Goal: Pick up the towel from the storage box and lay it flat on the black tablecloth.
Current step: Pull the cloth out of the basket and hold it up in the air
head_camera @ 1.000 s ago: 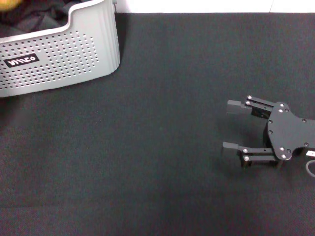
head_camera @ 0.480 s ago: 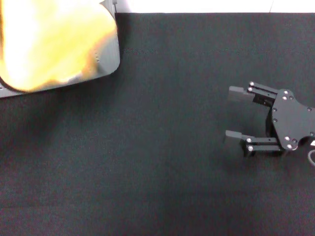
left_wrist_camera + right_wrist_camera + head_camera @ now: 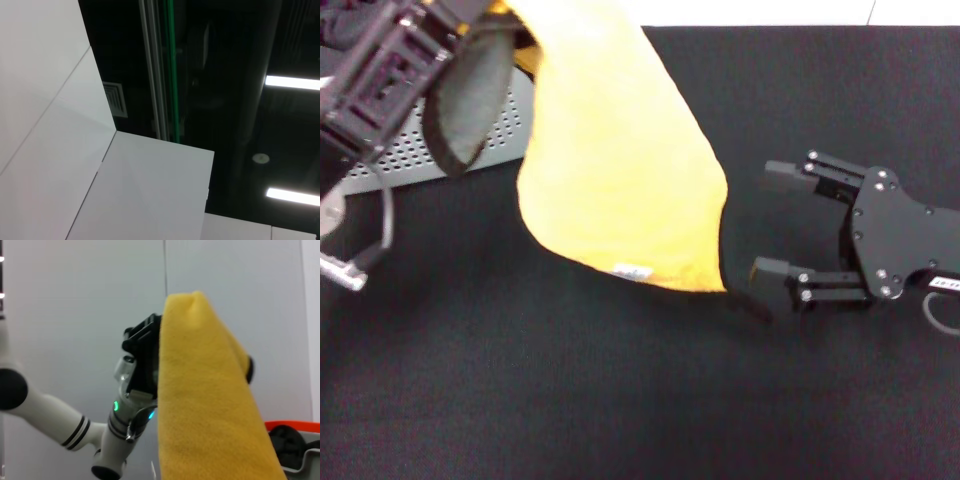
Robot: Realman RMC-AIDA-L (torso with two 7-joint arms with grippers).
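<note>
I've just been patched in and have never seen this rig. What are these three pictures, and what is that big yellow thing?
This is a two-armed robot. The head view looks down from its head at a black tablecloth. The yellow thing is the towel, lifted out of the grey storage box and hanging from the left claw. The right claw is moving above the cloth with its fingers apart, holding nothing. The right wrist view comes from that arm's camera and shows the hanging towel with the left arm behind it. The left wrist view points up at walls and ceiling lights, so it shows nothing of the work.
</note>
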